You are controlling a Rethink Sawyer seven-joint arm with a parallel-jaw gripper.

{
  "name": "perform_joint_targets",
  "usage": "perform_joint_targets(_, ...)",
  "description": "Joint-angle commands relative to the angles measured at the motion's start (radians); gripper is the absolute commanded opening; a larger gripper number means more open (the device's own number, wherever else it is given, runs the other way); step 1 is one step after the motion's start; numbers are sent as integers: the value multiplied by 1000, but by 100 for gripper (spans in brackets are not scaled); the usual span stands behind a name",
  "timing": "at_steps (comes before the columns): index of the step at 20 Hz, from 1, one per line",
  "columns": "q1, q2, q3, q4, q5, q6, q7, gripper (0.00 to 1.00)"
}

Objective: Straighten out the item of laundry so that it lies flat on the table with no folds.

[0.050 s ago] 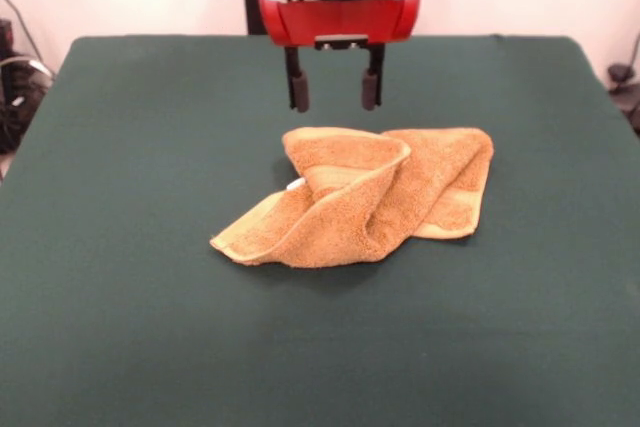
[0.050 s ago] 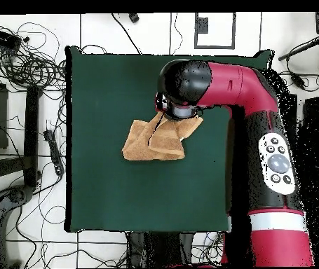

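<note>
Golden-tan towel [image 1: 370, 197] crumpled on green table [image 1: 120, 277], small white unreadable tag [image 1: 295, 185]; empty gripper [image 1: 334, 92] spread above.

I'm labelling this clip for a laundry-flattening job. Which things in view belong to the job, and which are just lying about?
Job:
- towel, crumpled and folded over itself
- table, green, under the towel
- end effector, open, above the towel's far edge

Lying about:
- cables on the floor beside the table
- dark stands beside the table
</note>
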State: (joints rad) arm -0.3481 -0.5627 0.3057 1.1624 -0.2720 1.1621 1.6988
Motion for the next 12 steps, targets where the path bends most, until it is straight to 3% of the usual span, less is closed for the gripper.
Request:
perform_joint_targets(1,47,64,5,96,43,-93,175,100)
perform_joint_targets(12,38,53,-3,119,46,-119,146,100)
